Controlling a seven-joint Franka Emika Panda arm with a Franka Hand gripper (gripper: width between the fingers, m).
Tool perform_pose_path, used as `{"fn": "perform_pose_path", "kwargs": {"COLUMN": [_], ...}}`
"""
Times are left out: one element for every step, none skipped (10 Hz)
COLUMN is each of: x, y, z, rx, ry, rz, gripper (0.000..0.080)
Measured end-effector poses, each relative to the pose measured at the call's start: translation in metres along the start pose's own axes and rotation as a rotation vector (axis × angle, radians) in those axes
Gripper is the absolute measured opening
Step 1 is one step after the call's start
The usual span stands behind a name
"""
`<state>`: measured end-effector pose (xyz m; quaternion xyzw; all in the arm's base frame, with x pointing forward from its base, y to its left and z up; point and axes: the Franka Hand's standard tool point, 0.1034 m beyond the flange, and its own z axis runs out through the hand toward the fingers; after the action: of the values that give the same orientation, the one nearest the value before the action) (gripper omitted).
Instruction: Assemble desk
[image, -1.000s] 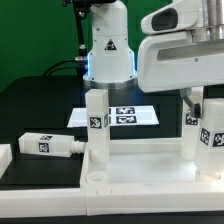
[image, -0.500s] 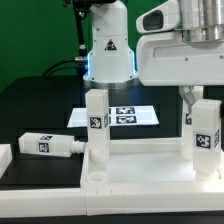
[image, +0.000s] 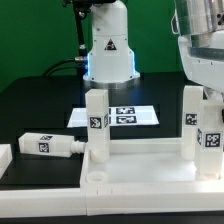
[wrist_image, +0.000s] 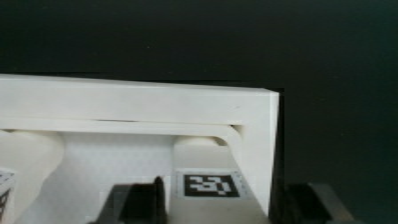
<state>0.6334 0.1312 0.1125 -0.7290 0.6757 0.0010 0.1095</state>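
Observation:
The white desk top (image: 140, 168) lies flat at the front with legs standing in its corner sockets: one on the exterior view's left (image: 97, 125), one at the back right (image: 190, 120), and a tagged leg at the front right (image: 212, 140). My gripper (image: 207, 98) comes down on that front right leg from above and is shut on its upper end. In the wrist view the tagged leg (wrist_image: 214, 190) stands between my dark fingers (wrist_image: 134, 203), with the desk top's rim (wrist_image: 143, 100) beyond it. A loose tagged leg (image: 48, 145) lies on the table at the left.
The robot's base (image: 107, 50) stands at the back centre. The marker board (image: 120, 114) lies flat in front of it. A long white border bar (image: 40, 195) runs along the front, with another piece at the far left (image: 5, 158).
My hand has turned about the front right leg and shifted to the exterior view's right. The leg's tag now faces a different way. The other legs and the desk top have not moved.

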Motion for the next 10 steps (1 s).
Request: {"fn": "perform_pose_path", "kwargs": {"x": [0.000, 0.002, 0.010, 0.016, 0.013, 0.014, 0.014, 0.015, 0.017, 0.017], "y": [0.000, 0.000, -0.001, -0.001, 0.005, 0.005, 0.005, 0.005, 0.002, -0.002], "z": [0.000, 0.000, -0.004, -0.006, -0.006, -0.006, -0.005, -0.006, -0.008, -0.010], "rx": [0.000, -0.002, -0.003, -0.005, -0.036, -0.036, -0.036, -0.041, -0.079, -0.086], "ry": [0.000, 0.002, 0.000, -0.004, -0.015, -0.016, -0.017, -0.016, 0.007, 0.020], "rz": [-0.037, -0.118, -0.353, -0.544, -0.668, -0.724, -0.784, -0.899, -1.162, -1.290], "gripper": [0.0394, 0.0394, 0.0547, 0.0618, 0.0640, 0.0640, 0.0648, 0.0648, 0.0649, 0.0649]}}
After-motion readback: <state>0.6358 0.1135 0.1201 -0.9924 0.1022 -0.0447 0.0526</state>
